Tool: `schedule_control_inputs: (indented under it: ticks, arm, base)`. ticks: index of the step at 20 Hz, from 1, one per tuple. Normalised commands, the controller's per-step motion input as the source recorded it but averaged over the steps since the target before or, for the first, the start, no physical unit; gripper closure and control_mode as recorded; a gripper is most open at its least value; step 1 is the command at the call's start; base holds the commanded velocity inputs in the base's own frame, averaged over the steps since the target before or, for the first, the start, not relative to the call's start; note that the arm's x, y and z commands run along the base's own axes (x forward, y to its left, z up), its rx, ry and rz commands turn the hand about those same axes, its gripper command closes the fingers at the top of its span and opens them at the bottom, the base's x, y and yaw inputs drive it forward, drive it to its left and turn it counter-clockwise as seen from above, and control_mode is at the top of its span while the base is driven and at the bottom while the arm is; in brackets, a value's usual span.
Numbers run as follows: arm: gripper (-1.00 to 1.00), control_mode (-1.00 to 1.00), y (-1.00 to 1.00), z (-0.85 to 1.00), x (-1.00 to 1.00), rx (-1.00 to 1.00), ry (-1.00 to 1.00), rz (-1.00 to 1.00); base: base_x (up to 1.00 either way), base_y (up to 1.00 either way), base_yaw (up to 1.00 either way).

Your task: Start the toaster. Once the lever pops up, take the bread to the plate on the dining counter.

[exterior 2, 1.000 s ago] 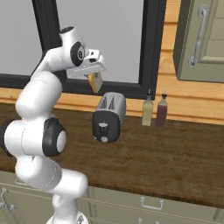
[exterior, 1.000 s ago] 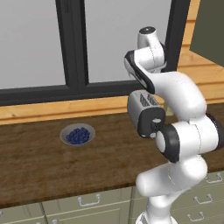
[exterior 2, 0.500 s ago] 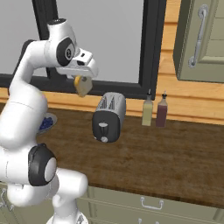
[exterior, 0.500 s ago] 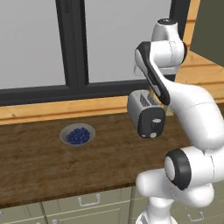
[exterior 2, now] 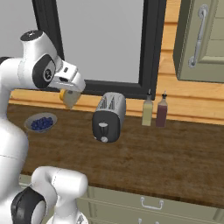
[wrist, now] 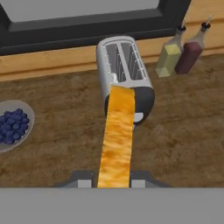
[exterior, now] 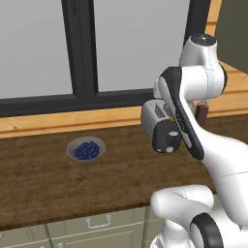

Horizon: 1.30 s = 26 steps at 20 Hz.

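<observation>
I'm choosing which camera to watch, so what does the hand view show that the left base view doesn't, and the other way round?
Hand view: the bread held in the tool, plus a pale yellow bottle. Left base view: the white arm and a drawer handle. Both: the toaster, the bowl of blueberries, a dark red bottle and the window frame.

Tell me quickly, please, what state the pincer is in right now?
Pincer: closed on the bread slice, held edge-on in the air above the wooden worktop, in front of the toaster.
</observation>
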Motion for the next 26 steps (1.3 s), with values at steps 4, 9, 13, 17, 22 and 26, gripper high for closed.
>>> schedule_control_inputs:
  ticks: [4,9,13,17,22,26]
  arm:
    - [1.0,-1.0,0.0,-0.48,-0.43,0.0,0.04,0.01]
    - [1.0,-1.0,0.0,-0.28,-0.14,0.02,0.04,0.0]
    - [1.0,-1.0,0.0,-0.29,-0.28,0.09,0.01,0.0]
    - [1.0,-1.0,0.0,-0.28,-0.49,0.07,0.0,0.0]
    - [1.0,-1.0,0.0,-0.27,-0.51,0.02,0.0,0.0]
    - [1.0,-1.0,0.0,-0.1,-0.18,0.02,0.0,0.0]
  base:
    - [0.0,0.0,0.0]
    - [0.0,0.0,0.0]
    - [0.0,0.0,0.0]
    - [0.0,0.0,0.0]
    - [0.0,0.0,0.0]
    - [0.0,0.0,0.0]
